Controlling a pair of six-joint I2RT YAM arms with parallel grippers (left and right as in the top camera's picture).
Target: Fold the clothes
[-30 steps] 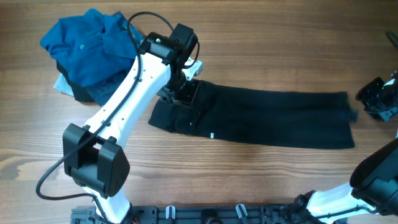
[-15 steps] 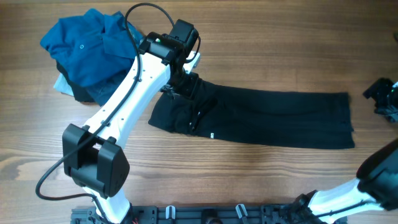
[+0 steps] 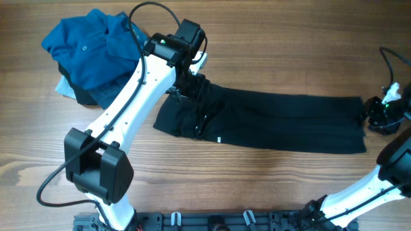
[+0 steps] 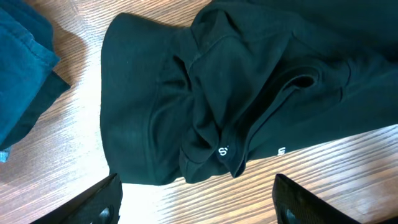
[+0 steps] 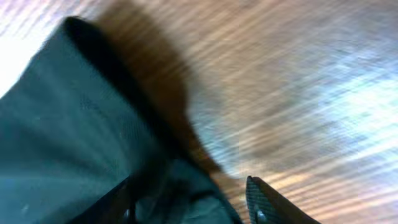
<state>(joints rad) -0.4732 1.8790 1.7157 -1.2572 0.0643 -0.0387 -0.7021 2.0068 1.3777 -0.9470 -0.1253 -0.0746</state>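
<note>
Wooden table [image 3: 289, 51], black shirt [image 3: 282, 125] (long strip)

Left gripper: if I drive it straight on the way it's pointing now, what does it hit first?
Most likely the bunched collar end of the black shirt, which lies directly ahead of the open left gripper in its wrist view. Depth there is unclear.

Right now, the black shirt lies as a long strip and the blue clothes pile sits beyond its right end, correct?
No. The blue clothes pile sits beyond the left end of the black shirt, not the right; the overhead view shows it.
</note>
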